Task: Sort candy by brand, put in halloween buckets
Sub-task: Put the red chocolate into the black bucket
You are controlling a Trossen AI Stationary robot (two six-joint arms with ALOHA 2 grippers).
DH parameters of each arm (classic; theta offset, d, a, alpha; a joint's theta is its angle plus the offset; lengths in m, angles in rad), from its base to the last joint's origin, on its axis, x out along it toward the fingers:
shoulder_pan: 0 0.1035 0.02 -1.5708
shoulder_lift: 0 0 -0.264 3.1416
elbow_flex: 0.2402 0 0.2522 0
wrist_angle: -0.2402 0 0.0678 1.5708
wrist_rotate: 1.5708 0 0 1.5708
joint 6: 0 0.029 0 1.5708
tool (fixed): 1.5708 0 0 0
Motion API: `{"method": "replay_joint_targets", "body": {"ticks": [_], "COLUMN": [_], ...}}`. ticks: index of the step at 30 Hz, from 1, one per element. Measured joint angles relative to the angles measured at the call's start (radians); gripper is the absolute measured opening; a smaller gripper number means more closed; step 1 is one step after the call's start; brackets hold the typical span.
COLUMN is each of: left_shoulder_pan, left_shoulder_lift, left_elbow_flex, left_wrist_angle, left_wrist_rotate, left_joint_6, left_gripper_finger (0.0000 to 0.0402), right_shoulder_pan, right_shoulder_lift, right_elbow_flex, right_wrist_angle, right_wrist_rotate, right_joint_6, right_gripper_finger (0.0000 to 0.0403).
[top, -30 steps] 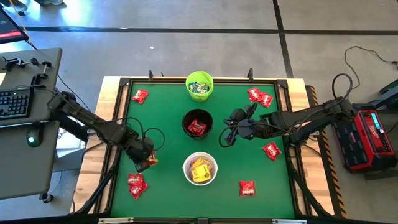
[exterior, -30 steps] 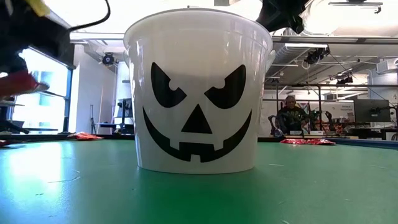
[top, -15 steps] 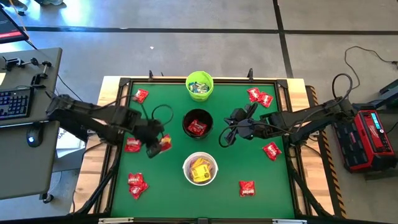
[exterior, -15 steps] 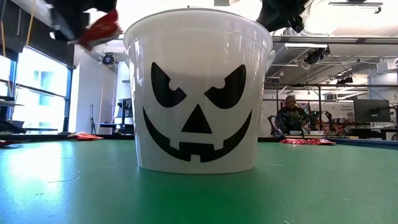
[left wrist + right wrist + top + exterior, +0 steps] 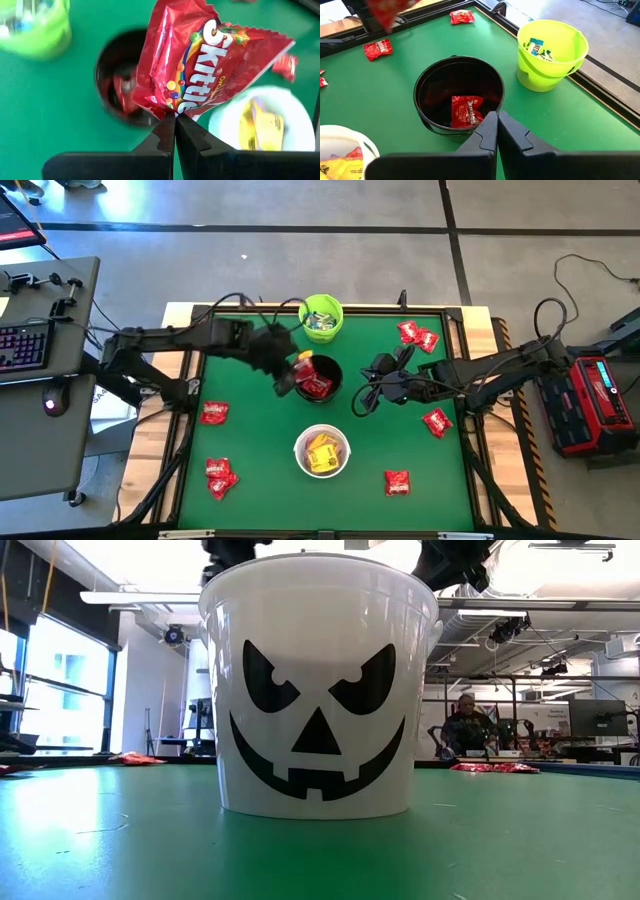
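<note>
Left gripper point(image 5: 175, 117) pinches crinkly red packet point(image 5: 200, 60) above round black bucket point(image 5: 107, 65).

Two dark, cable-draped jointed arms

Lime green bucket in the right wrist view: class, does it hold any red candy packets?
No. The lime green round bucket holds only pale blue-white wrapped packets; no red one shows inside it.

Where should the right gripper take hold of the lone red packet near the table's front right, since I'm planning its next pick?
The red packet lies flat on the green table, with nothing touching it. Probably best to come straight down from above and pinch across its narrower width, near the middle. The right gripper now waits shut beside the black bucket.
</note>
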Motion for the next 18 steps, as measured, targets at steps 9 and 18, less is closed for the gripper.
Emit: {"method": "replay_joint_targets", "body": {"ticks": [9, 18], "left_shoulder_pan": [0.046, 0.083], "left_shoulder_lift": [0.062, 0.071], "left_elbow_flex": [0.023, -0.103], "left_wrist_angle": [0.221, 0.335], "left_wrist_rotate": [-0.001, -0.005], "left_joint_6": [0.135, 0.146], "left_gripper_finger": [0.0000, 0.0000], "right_shoulder_pan": [0.000, 0.000], "right_shoulder_lift": [0.000, 0.000], "right_elbow_flex": [0.000, 0.000], "right_wrist_angle": [0.000, 0.000], "right_wrist_rotate": [0.026, 0.040], "right_joint_6": [0.003, 0.001], "right_gripper_finger": [0.0000, 0.0000]}}
